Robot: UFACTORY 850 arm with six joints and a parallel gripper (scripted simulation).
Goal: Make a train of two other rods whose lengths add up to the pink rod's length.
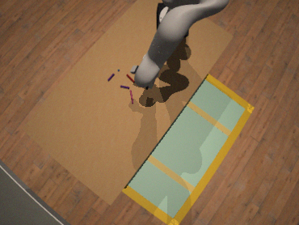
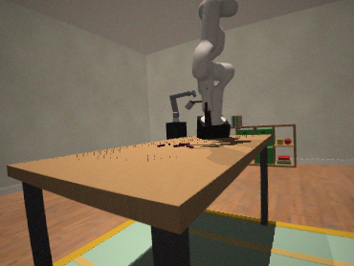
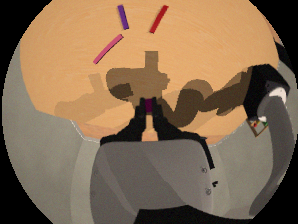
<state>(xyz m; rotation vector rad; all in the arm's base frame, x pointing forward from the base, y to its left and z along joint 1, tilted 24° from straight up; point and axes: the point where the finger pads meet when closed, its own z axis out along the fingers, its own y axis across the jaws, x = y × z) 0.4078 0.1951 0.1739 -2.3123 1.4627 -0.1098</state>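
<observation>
Clamped between the fingers of the black end effector (image 1: 148, 87) (image 2: 208, 120) (image 3: 149, 104), a short magenta rod (image 3: 149, 106) hangs above the wood-coloured table (image 1: 73, 121) (image 2: 110, 177) (image 3: 60, 60). Below, the long pink rod (image 1: 131, 96) (image 3: 108, 49) lies flat, one end near a purple rod (image 1: 124, 87) (image 3: 123, 17), with a red rod (image 1: 130, 78) (image 3: 159, 19) apart from both. A small blue rod (image 1: 118, 70) and a second purple rod (image 1: 111, 77) lie beyond, the train unassembled.
</observation>
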